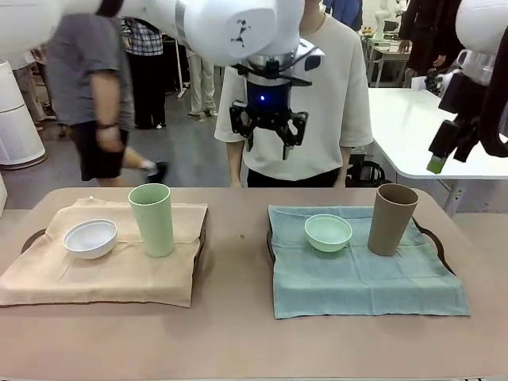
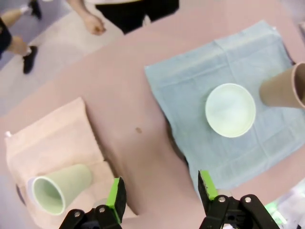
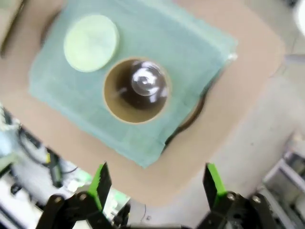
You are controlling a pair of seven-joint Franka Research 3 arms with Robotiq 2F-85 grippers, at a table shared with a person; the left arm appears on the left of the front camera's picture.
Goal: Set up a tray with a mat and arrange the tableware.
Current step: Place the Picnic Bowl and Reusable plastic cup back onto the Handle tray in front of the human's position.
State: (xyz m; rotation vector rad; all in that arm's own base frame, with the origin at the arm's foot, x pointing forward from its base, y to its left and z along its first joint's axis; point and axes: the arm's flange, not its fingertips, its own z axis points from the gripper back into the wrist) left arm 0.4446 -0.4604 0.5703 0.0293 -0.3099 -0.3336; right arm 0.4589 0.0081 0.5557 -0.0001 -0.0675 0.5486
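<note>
Two trays hold the tableware. The left tray carries a beige mat with a white bowl and a pale green cup. The right tray carries a teal mat with a mint bowl and a tan cup. My left gripper hangs open high over the table's middle, holding nothing; below its own fingers lies bare table between the two trays. My right gripper is raised at the far right, open and empty above the tan cup.
A person in a pale shirt stands at the table's far side behind the left gripper, one hand showing. Bare table separates the two trays. A white table stands at the back right.
</note>
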